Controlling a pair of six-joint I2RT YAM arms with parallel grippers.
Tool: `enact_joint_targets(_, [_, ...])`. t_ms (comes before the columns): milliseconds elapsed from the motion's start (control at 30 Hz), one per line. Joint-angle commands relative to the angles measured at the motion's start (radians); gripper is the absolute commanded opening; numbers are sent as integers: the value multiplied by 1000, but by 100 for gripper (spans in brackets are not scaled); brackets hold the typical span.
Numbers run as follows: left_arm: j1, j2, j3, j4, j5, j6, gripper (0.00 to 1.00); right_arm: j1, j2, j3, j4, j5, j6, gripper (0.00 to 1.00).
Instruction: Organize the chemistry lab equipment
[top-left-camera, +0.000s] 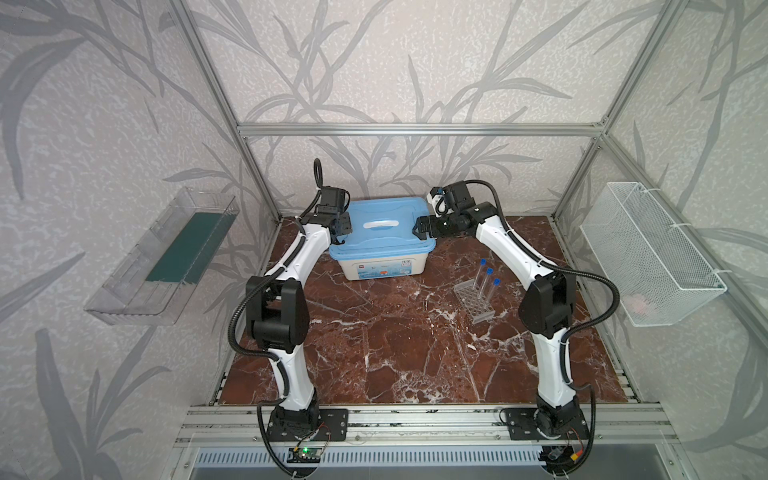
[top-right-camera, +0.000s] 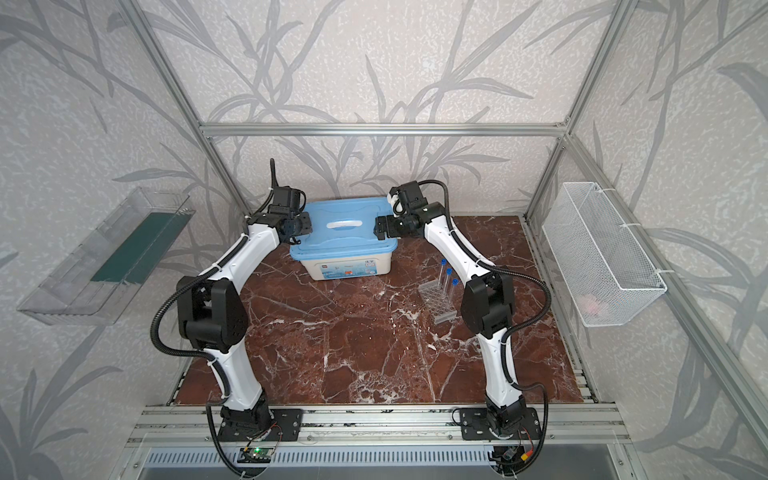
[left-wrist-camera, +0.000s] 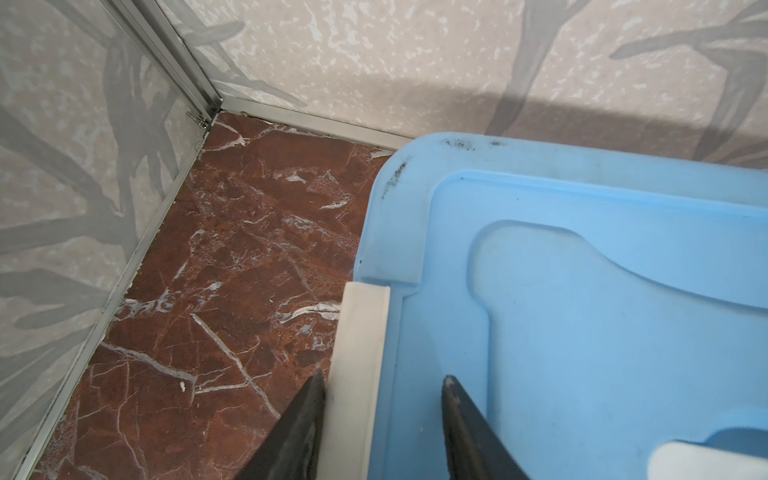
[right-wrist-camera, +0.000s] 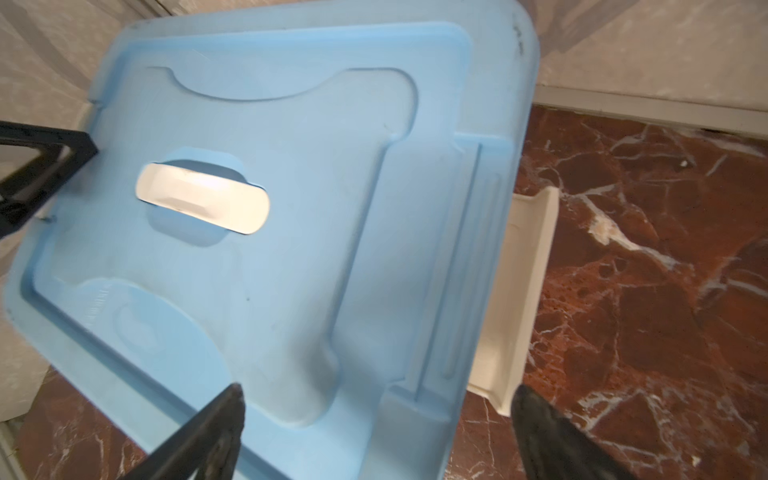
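Three clear blue-capped test tubes (top-left-camera: 483, 277) (top-right-camera: 447, 282) stand in a clear grid-holed rack (top-left-camera: 473, 306) (top-right-camera: 436, 304) on the right of the marble floor, away from both grippers. At the back stands the white tub with its blue lid (top-left-camera: 374, 208) (top-right-camera: 332, 212). My left gripper (top-left-camera: 341, 239) (top-right-camera: 297, 237) (left-wrist-camera: 383, 376) is at the tub's left edge, shut on the left white latch (left-wrist-camera: 361, 332) and the lid rim. At the tub's right edge my right gripper (top-left-camera: 417, 230) (top-right-camera: 378, 228) (right-wrist-camera: 378, 386) stands wide open. It straddles the lid edge; the right white latch (right-wrist-camera: 519, 299) flares outward.
A clear plastic shelf (top-left-camera: 162, 262) hangs on the left wall. On the right wall hangs a white wire basket (top-left-camera: 652, 253) with something pale pink inside. The back wall is close behind the tub.
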Motion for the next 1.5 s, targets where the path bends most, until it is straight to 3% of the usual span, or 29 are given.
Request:
enact_joint_targets(0, [-20, 36, -37, -142, 86, -17, 47, -49, -17, -13, 70, -197, 75, 100])
enact_joint_targets(67, [-21, 39, -39, -137, 98, -22, 48, -59, 14, -3, 66, -249, 93, 99])
enact_joint_targets(267, [-21, 46, -37, -140, 108, -25, 48, -59, 51, -7, 49, -175, 67, 99])
enact_joint_targets(567, [-20, 42, -38, -135, 105, -27, 48, -67, 122, -14, 104, -272, 105, 99])
enact_joint_targets(1000, [-20, 34, -36, -143, 82, -27, 48, -84, -55, -77, 54, -53, -25, 99])
enact_joint_targets(1467, [-20, 27, -42, -142, 79, -31, 49, -122, 88, -108, 237, -421, 132, 99])
